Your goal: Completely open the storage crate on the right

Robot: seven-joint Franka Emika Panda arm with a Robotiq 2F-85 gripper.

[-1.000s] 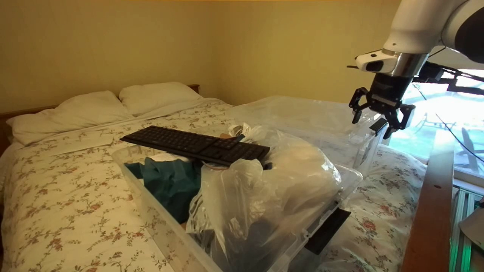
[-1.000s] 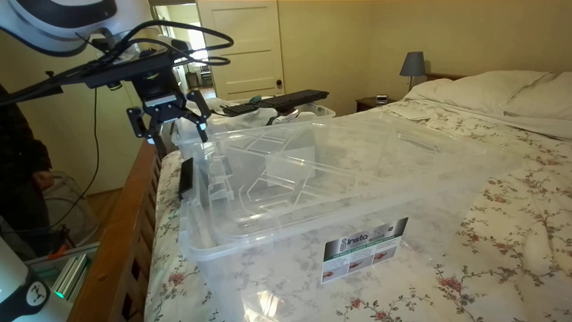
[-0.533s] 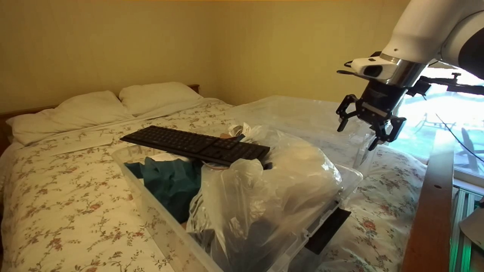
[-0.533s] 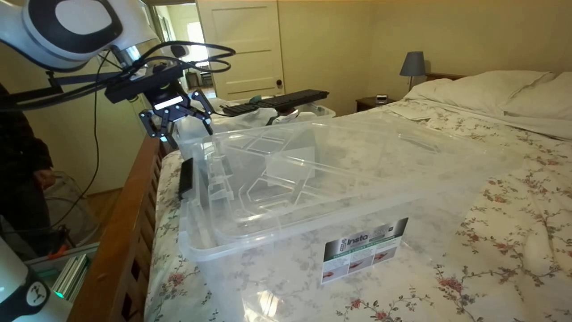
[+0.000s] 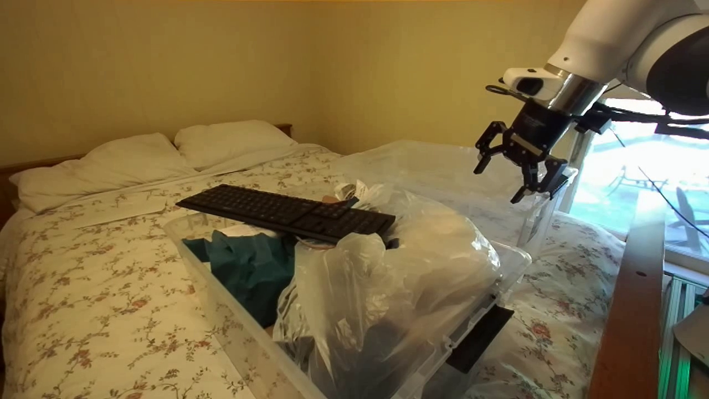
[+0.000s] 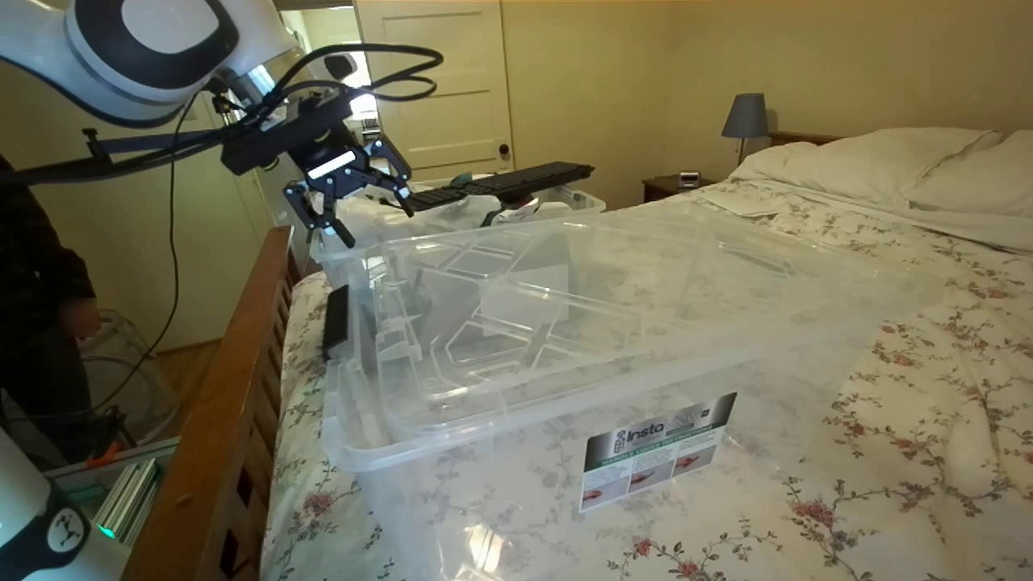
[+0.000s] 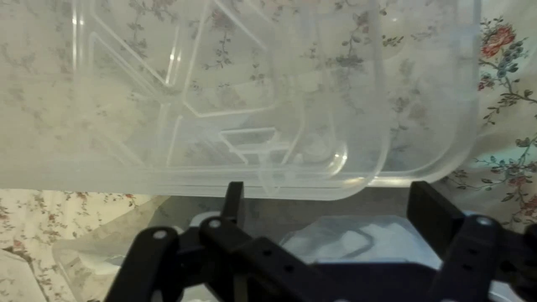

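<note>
The clear plastic storage crate [image 6: 516, 484] stands on the bed with a label on its side. It also shows in the other exterior view [image 5: 493, 219]. Its clear lid [image 6: 613, 323] lies on top, set inward from the crate's rim at the end with the black handle [image 6: 335, 321]. In the wrist view the lid's rounded corner [image 7: 356, 184] sits inside the crate's rim [image 7: 467, 105]. My gripper [image 5: 497, 185] is open and tilted, seen in both exterior views [image 6: 378, 228]. In the wrist view its open, empty fingers [image 7: 327, 188] are by the lid's long edge; contact cannot be told.
A second, open crate [image 5: 243, 338] stands beside it, filled with a plastic bag [image 5: 421, 260], teal cloth [image 5: 252, 271] and a black keyboard [image 5: 277, 210] across the top. A wooden bed rail [image 6: 218, 420] runs along the bed's edge. A person [image 6: 40, 298] stands beyond it.
My gripper has moved away from the bed rail, further over the crates, dipping and then rising, and is more tilted. Its fingers stay open. The crates and lid have not visibly moved.
</note>
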